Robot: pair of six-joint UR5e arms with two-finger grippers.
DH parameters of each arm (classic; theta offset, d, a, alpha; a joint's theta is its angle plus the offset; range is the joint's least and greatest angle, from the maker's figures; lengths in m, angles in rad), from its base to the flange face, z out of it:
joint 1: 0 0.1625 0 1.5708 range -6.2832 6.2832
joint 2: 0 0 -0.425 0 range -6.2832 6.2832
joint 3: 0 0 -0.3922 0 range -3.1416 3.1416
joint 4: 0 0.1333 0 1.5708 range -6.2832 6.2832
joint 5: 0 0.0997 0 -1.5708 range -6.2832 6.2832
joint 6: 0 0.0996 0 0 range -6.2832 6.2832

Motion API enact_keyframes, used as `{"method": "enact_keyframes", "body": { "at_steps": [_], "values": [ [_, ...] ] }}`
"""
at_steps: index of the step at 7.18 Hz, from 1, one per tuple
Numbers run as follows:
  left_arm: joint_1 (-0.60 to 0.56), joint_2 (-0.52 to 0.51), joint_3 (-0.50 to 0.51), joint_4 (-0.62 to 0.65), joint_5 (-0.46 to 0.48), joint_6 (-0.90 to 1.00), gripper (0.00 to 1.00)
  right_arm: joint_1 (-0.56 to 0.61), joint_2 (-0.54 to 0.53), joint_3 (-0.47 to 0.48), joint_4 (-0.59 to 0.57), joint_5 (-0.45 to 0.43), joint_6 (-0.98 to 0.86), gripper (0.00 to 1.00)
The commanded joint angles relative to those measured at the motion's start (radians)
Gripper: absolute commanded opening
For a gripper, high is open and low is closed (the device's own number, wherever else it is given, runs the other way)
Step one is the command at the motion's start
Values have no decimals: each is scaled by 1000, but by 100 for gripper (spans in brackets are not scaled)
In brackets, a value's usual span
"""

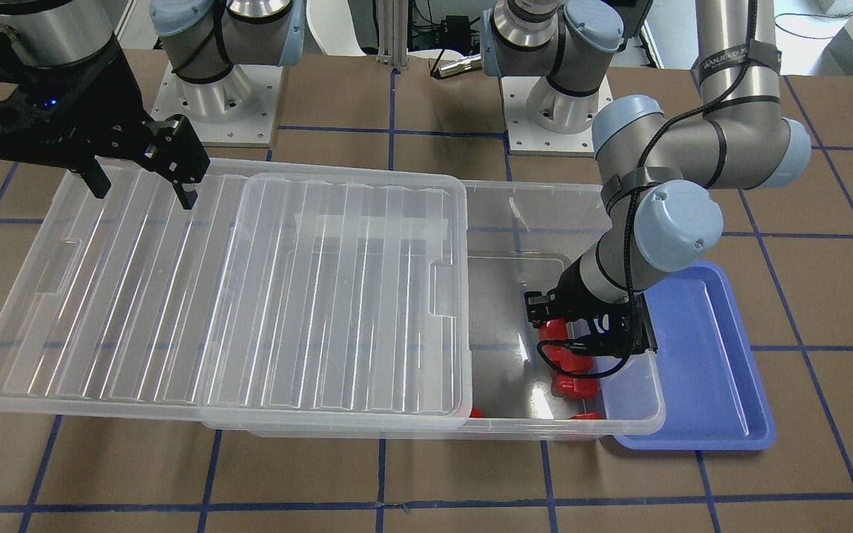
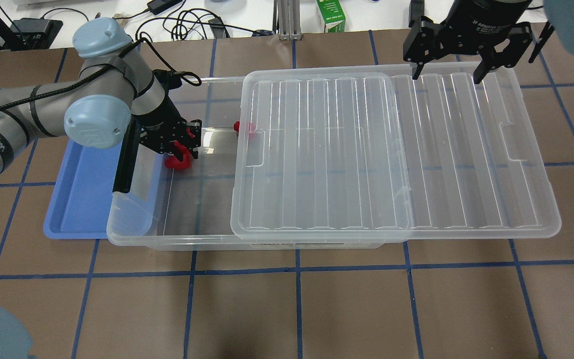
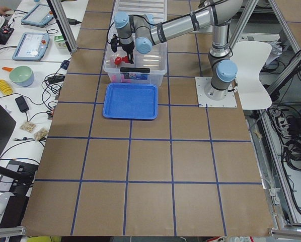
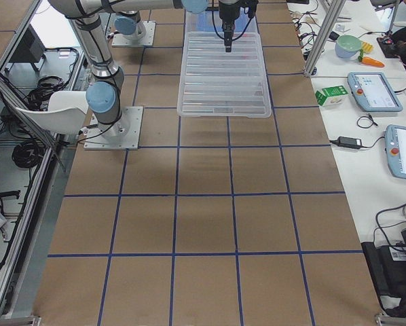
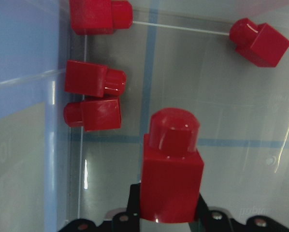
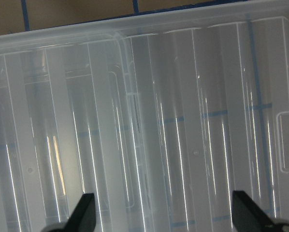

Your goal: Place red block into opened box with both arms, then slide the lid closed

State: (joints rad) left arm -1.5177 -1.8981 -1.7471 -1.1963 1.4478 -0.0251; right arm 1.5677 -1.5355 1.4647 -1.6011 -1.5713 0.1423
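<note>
1. Lid [image 2: 396, 154]: lay flat on box [image 2: 167, 243], shifted right, overhung right end; left end stayed uncovered.
2. Blue tray [image 2: 82, 199]: sat just left of box.
3. Right gripper [image 2: 446, 77]: hung spread wide over lid's far right edge, held nothing.
4. Left gripper [image 2: 180, 152]: reached into uncovered end, pinched red block [image 5: 171, 179].
5. Other red blocks [image 5: 93, 79]: lay loose on box floor nearby.

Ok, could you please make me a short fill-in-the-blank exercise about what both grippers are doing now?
1. The left gripper is shut on a ____ block inside the box.
2. The right gripper hangs above the lid with its jaws ____.
3. The tray beside the box is ____.
Missing words: red, open, blue.
</note>
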Motion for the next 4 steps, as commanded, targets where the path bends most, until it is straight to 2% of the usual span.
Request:
{"method": "enact_keyframes", "body": {
  "at_steps": [1,4],
  "values": [
    [-1,-44,-6,9,2,-1,0,0,0,-1,1,1,10,100],
    [-1,-88,-6,29,0,-2,0,0,0,-1,1,4,16,100]
  ]
}}
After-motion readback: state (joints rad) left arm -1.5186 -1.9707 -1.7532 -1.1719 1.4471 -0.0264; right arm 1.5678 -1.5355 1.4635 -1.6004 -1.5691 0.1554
